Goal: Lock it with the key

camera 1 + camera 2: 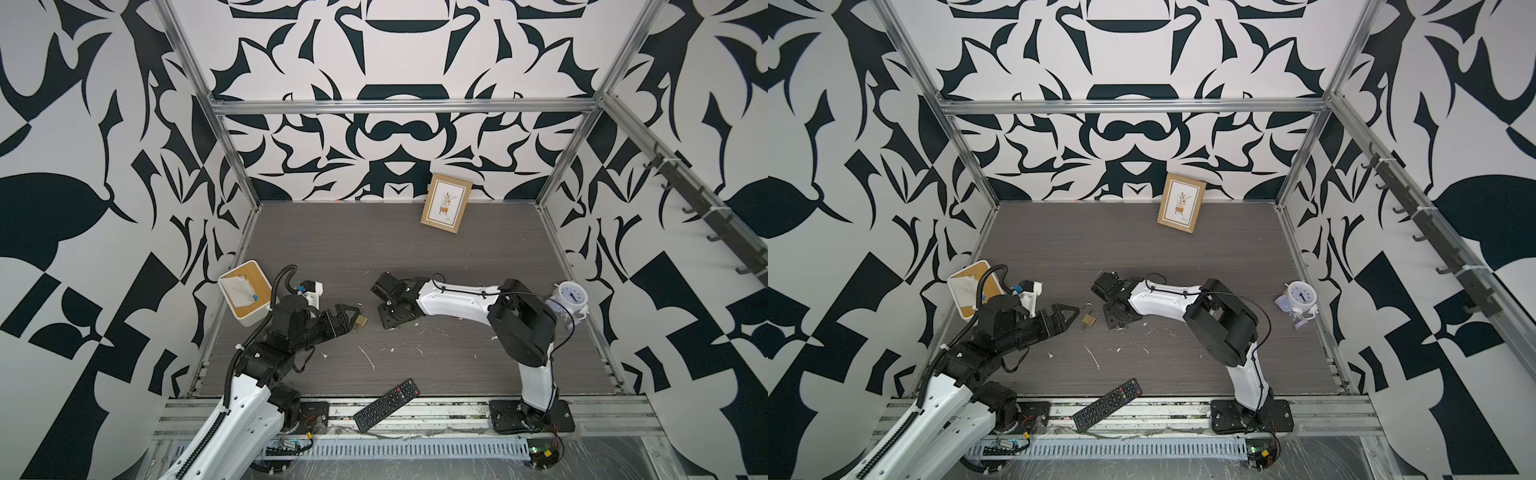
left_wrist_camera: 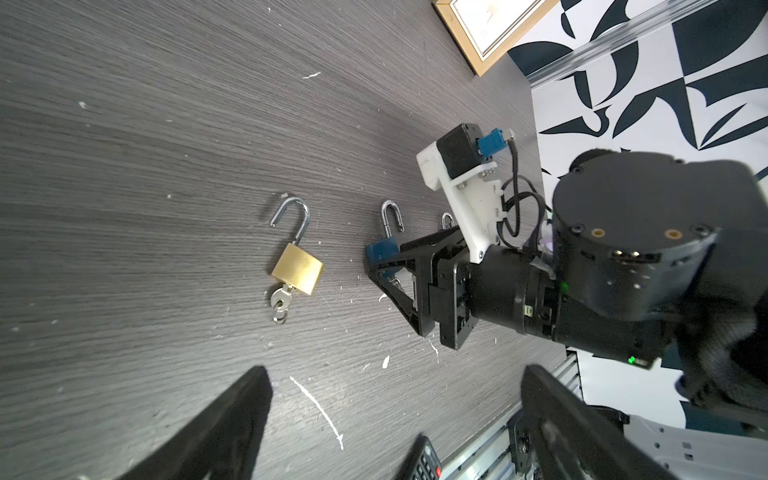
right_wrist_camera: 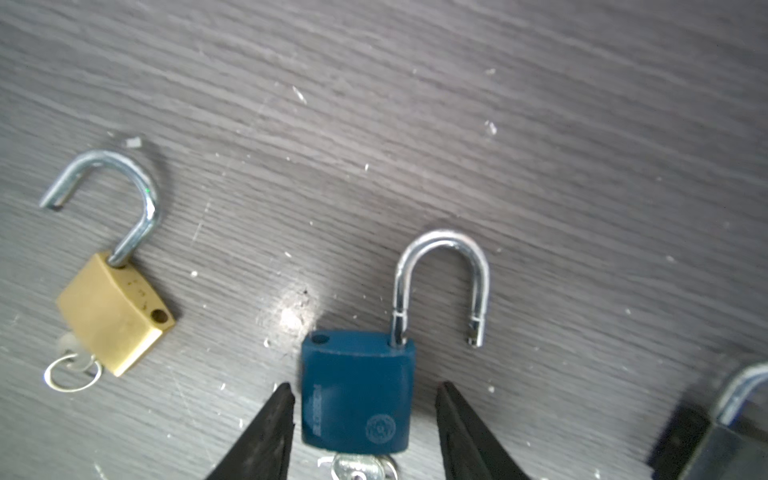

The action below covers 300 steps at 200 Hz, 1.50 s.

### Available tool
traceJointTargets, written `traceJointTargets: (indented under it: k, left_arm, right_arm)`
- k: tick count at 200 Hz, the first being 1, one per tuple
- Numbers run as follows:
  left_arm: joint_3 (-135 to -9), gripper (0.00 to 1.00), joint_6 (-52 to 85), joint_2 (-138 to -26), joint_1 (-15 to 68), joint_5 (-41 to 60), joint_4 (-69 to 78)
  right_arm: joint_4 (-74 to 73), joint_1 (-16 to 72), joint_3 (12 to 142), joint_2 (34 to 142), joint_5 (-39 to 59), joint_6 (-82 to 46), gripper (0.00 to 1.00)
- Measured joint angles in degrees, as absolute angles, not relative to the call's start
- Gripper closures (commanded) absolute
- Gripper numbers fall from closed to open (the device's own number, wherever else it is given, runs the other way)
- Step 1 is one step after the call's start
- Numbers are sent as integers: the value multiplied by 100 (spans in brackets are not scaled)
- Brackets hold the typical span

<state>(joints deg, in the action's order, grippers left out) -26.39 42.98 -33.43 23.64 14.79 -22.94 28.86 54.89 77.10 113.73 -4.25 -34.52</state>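
Three padlocks lie on the surface (image 1: 415, 257): a brass padlock (image 3: 112, 316), a blue padlock (image 3: 357, 395) and a dark padlock (image 3: 706, 449), cut off at the view's edge. Two keys show: the brass padlock's key (image 2: 281, 297) and the blue padlock's key (image 3: 361, 467). There is one remote (image 1: 386, 405), one picture frame (image 1: 446, 203), one alarm clock (image 1: 571, 296) and one tissue box (image 1: 245, 295).

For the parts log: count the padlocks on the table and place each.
3. The brass padlock lies before the left claw; the blue padlock sits inside the open right claw; a dark padlock lies beyond it, mostly out of frame. Others may be hidden.
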Motion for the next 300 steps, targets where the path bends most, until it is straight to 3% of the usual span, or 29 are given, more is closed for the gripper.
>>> traceJointTargets:
  k: [187,300]
  left_arm:
    - [-2576,2,4150,-3214,2357,1474,-2305]
    - [-2375,1,4066,-3004,2340,1450,-2368]
  right_arm:
    - [2886,5505,7885,11522,-513,-3581,56]
    - [3177,5688,7883,11524,-875,-3557,54]
